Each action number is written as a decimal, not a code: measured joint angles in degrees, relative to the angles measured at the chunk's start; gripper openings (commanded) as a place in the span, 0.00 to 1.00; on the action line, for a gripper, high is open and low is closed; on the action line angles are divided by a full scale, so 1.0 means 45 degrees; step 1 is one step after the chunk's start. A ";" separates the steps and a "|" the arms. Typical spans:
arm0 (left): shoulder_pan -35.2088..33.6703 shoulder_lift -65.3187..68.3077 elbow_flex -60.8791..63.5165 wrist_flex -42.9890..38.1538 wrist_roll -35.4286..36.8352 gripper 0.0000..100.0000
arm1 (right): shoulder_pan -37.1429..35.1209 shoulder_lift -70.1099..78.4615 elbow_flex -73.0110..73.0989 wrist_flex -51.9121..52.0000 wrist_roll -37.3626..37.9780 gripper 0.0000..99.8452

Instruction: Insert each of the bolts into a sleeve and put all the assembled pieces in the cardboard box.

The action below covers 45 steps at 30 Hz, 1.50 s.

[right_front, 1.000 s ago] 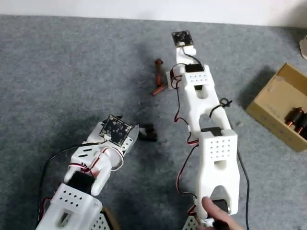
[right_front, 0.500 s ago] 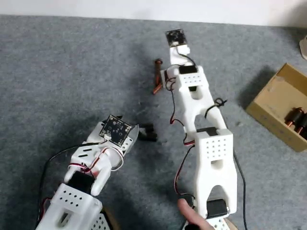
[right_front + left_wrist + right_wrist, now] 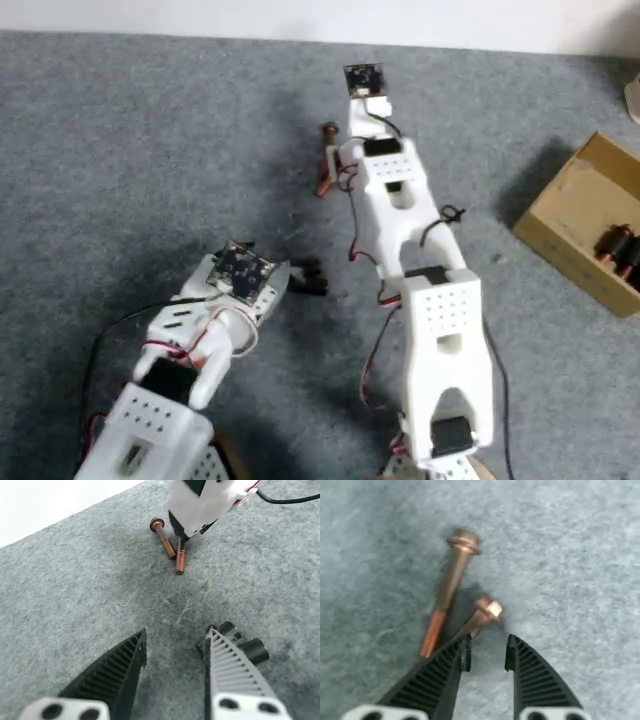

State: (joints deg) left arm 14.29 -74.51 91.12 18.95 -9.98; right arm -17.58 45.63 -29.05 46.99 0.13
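Two copper bolts (image 3: 449,582) (image 3: 484,611) lie crossed on the grey carpet, far from the arms' bases in the high view (image 3: 326,160). My right gripper (image 3: 488,645) stands open just over the shorter bolt, whose shank disappears under one finger (image 3: 445,672). Two black sleeves (image 3: 246,647) lie together against the outer side of one finger (image 3: 226,665) of my left gripper (image 3: 176,632), which is open over bare carpet. In the high view the sleeves (image 3: 310,278) sit beside the left gripper (image 3: 288,272). The cardboard box (image 3: 575,215) holds assembled pieces (image 3: 615,245).
Grey carpet covers the table, with a white wall strip along the far edge. The right arm (image 3: 420,270) stretches between the sleeves and the box. Open carpet lies to the far left.
The right arm has swung left and farther out, bringing its gripper over the bolts. A person's hand near its base has left the frame. The left arm has not moved.
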 measured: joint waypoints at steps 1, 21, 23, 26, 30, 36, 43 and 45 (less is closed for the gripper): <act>0.0000 0.0000 0.0000 0.0000 0.0000 0.18 | -0.0059 0.0000 0.0000 0.0059 0.0137 0.12; -0.0020 0.0000 0.0000 0.0000 0.0000 0.18 | 0.0313 0.0020 0.0020 0.0059 -0.0840 0.12; -0.0020 0.0000 0.0000 0.0000 0.0000 0.18 | 0.0430 0.0020 0.0020 -0.0332 -0.1114 0.12; -0.0020 0.0000 0.0000 0.0000 0.0000 0.18 | 0.0488 0.0020 0.0020 -0.0742 -0.1231 0.12; -0.0020 0.0000 0.0000 0.0000 0.0000 0.18 | 0.0449 0.0020 0.0020 -0.0899 -0.1270 0.12; -0.0020 0.0000 0.0000 0.0000 0.0000 0.18 | 0.0449 0.0039 -0.0293 -0.0918 -0.1270 0.12; -0.0020 0.0000 0.0000 0.0000 0.0000 0.18 | 0.0039 0.0039 -0.0352 -0.0938 -0.1270 0.12; 0.0000 0.0000 0.0000 0.0000 0.0000 0.18 | -0.0215 0.0039 -0.0352 -0.0938 -0.1270 0.12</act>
State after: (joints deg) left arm 14.29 -74.51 91.12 18.95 -9.98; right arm -18.55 45.80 -30.64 42.77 -5.58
